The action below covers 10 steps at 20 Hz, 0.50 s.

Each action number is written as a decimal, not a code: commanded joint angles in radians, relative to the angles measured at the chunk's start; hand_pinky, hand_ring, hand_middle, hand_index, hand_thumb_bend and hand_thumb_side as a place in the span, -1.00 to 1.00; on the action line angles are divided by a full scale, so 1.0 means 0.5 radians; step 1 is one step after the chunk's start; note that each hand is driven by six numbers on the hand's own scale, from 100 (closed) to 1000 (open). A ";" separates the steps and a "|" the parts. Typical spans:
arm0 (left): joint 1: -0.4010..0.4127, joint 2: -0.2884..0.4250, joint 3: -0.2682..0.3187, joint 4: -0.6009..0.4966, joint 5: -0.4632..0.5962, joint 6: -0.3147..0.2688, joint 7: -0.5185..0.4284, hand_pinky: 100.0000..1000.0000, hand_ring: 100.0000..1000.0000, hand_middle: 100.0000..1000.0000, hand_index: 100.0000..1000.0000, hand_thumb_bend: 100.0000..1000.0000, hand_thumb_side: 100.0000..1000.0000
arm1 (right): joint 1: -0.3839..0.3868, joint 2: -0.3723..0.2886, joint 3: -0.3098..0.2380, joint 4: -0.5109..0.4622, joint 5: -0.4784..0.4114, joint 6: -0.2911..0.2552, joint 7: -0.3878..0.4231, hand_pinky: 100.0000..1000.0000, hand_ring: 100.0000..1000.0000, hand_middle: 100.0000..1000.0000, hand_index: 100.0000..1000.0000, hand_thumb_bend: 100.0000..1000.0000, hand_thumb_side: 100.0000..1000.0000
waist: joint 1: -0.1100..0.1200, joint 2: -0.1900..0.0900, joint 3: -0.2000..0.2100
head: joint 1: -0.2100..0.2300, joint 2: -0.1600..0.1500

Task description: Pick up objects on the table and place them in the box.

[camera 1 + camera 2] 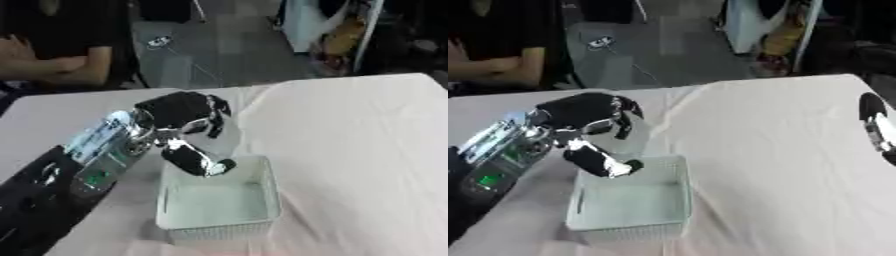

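The white slatted box (pixel 219 210) sits near the front of the cloth-covered worktop (pixel 350 150) and looks empty; no loose object shows on the cloth. The left hand (pixel 188 127) hangs over its far rim, fingers (pixel 197 160) curled around a clear, whitish round object. A low wrist could catch the rim and shove the box; the right hand (pixel 877 127) idles at the right edge.

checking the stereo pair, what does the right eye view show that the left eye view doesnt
Only the right eye view shows the robot's right hand, a black and white shape at the picture's right edge; whether its fingers are open cannot be told. Only the left eye view shows nothing of note beyond a little more on the left. Both show the left hand with curled fingers over the far left corner of the white box, which sits on the cloth-covered table. That hand holds a clear, whitish round object, and the box looks empty.
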 commanded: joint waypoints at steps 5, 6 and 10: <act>0.044 -0.017 0.046 0.014 0.018 -0.024 0.077 0.46 0.61 0.57 -0.57 -0.91 -1.00 | -0.024 -0.041 -0.012 -0.031 -0.002 -0.004 0.000 0.76 0.82 0.79 0.86 -1.00 0.21 | -0.009 -0.014 0.000 | -0.006 -0.029; 0.050 -0.019 0.047 0.015 0.029 -0.025 0.073 0.49 0.64 0.60 -0.54 -0.86 -1.00 | -0.024 -0.040 -0.012 -0.031 -0.002 -0.003 0.000 0.76 0.82 0.79 0.86 -1.00 0.21 | -0.009 -0.013 0.000 | -0.006 -0.029; 0.075 -0.022 0.054 -0.013 0.077 -0.057 0.039 0.64 0.74 0.72 -0.28 -0.30 -0.47 | -0.023 -0.040 -0.012 -0.031 -0.002 -0.003 0.001 0.76 0.82 0.79 0.86 -1.00 0.21 | -0.010 -0.013 0.001 | -0.007 -0.032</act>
